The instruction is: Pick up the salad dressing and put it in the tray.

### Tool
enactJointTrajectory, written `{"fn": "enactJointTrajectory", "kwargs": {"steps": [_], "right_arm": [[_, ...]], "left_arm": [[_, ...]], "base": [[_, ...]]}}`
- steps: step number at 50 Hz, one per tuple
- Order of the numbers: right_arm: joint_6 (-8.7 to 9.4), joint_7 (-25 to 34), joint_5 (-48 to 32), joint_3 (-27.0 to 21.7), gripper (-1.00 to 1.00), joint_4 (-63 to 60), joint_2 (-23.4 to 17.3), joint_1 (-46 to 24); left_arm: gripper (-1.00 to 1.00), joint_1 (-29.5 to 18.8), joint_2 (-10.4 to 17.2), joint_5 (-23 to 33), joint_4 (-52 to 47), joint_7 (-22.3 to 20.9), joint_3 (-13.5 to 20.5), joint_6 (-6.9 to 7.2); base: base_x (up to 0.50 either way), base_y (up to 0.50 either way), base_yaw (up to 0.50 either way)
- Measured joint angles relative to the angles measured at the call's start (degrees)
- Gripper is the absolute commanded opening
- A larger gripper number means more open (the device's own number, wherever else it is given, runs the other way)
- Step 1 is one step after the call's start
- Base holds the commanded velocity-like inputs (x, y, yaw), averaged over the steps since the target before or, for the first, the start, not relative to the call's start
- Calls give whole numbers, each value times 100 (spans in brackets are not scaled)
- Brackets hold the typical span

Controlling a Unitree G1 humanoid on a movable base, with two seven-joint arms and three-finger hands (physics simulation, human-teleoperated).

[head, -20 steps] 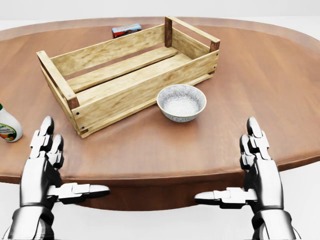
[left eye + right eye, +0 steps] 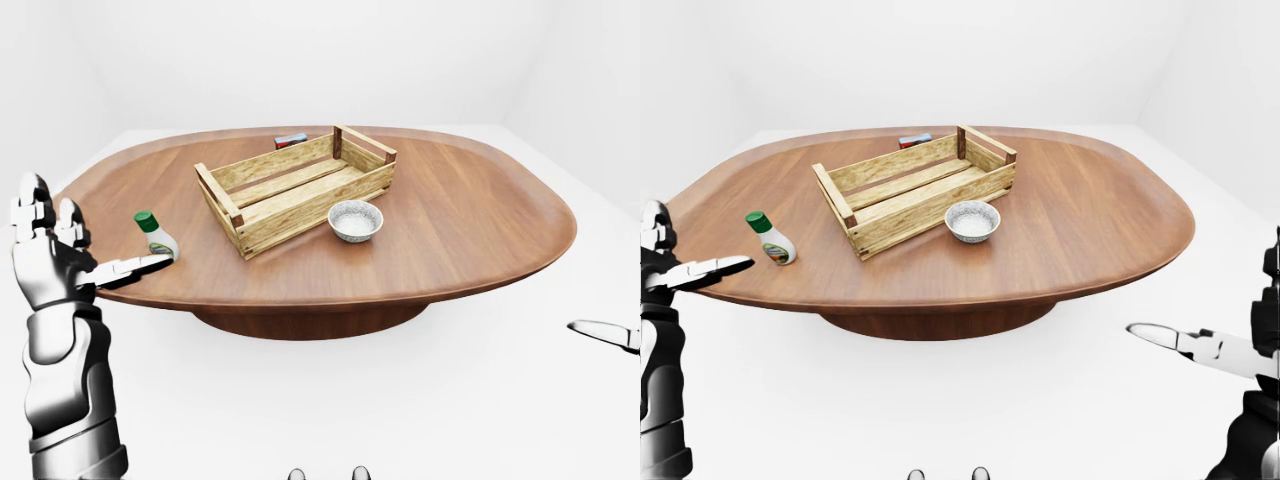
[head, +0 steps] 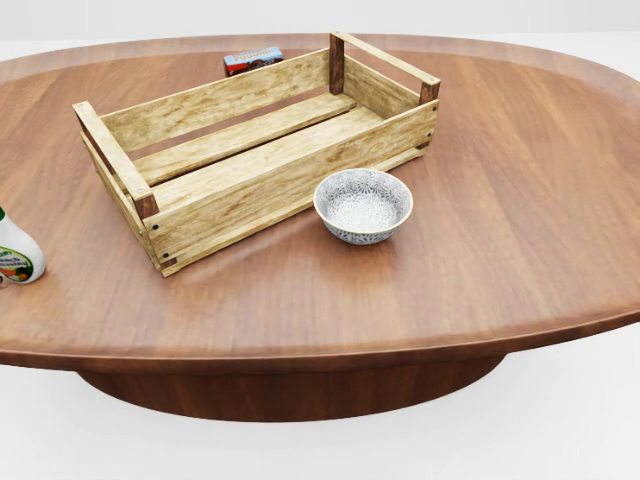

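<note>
The salad dressing (image 2: 157, 236) is a small white bottle with a green cap, standing upright near the left edge of the wooden table (image 2: 470, 220). It also shows at the left border of the head view (image 3: 16, 257). The tray (image 3: 250, 150) is an empty slatted wooden crate in the middle of the table. My left hand (image 2: 75, 245) is open at the left of the left-eye view, its thumb reaching toward the bottle, just short of it. My right hand (image 2: 1210, 345) is open, low at the right, off the table.
A grey patterned bowl (image 3: 363, 204) stands in front of the crate's long near side, toward its right end. A small red and blue box (image 3: 252, 59) lies behind the crate at the top of the head view. The table rests on a round pedestal (image 2: 310, 322) on a white floor.
</note>
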Motion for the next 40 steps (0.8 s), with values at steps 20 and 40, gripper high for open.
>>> {"fn": "enactJointTrajectory", "kwargs": {"steps": [20, 40], "right_arm": [[0, 324, -642, -602, 100, -410, -110, 20], [0, 534, -1026, -512, 100, -328, 13, 43]], "left_arm": [[100, -174, 815, -442, 556, 155, 665, 0], [100, -171, 914, -469, 627, 183, 758, 0]], "base": [[8, 36, 0], [24, 47, 0]]}}
